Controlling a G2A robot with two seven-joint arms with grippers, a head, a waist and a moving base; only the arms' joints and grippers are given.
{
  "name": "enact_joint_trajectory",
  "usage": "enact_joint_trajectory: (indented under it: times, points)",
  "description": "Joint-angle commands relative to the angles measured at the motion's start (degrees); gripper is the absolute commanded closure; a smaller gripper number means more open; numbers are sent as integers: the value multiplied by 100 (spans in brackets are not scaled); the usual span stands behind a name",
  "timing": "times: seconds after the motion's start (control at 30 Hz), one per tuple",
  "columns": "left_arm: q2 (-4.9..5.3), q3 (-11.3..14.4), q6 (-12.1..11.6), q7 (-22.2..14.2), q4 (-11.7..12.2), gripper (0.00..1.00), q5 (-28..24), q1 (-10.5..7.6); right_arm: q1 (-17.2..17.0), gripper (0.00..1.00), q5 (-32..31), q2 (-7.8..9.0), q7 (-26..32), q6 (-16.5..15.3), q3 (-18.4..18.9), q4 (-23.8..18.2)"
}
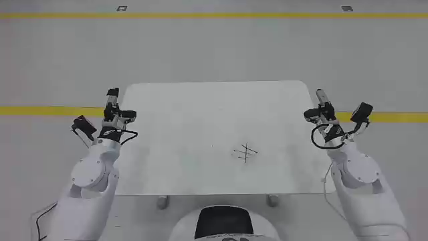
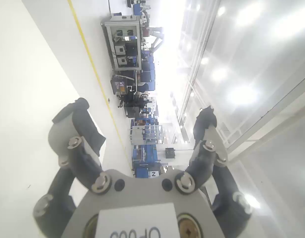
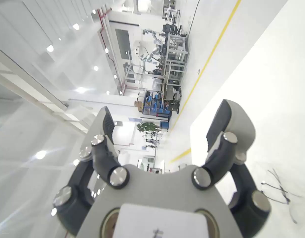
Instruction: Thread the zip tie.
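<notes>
On the surface (image 1: pixel 200 107), the zip ties (image 1: pixel 245 152) lie ungrasped; the left tool (image 2: pixel 143 107) and right tool (image 3: pixel 165 111) are held wide open, empty. Pickup is judged pending: one tie must be pinched.

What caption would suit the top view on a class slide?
Left gripper and right gripper, both open, flank a table with zip ties lying untouched.

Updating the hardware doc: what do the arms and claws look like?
The left arm and right arm are rounded white shells with black wrists; a black cable loops off the right one. The left claw and right claw have grey metal plates, dark fingers, silver screws and a white label.
</notes>
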Motion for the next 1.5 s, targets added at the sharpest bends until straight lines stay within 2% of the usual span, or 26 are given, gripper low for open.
enact_joint_trajectory:
  times: [0.0,0.3,0.63,0.73,1.2,1.47]
  points:
    - [0,0,0,0,0,0,0,0,-18,0,-302,17,194,-162,1,21]
    - [0,0,0,0,0,0,0,0,-5,0,-368,20,212,-189,-2,-4]
    - [0,0,0,0,0,0,0,0,290,0,-2238,159,1464,-258,-47,-158]
    - [0,0,0,0,0,0,0,0,393,0,-2660,211,2009,-529,-58,-175]
    - [0,0,0,0,0,0,0,0,413,0,-2775,221,2080,-567,-64,-212]
    - [0,0,0,0,0,0,0,0,901,0,-3816,371,3649,-796,-74,-353]
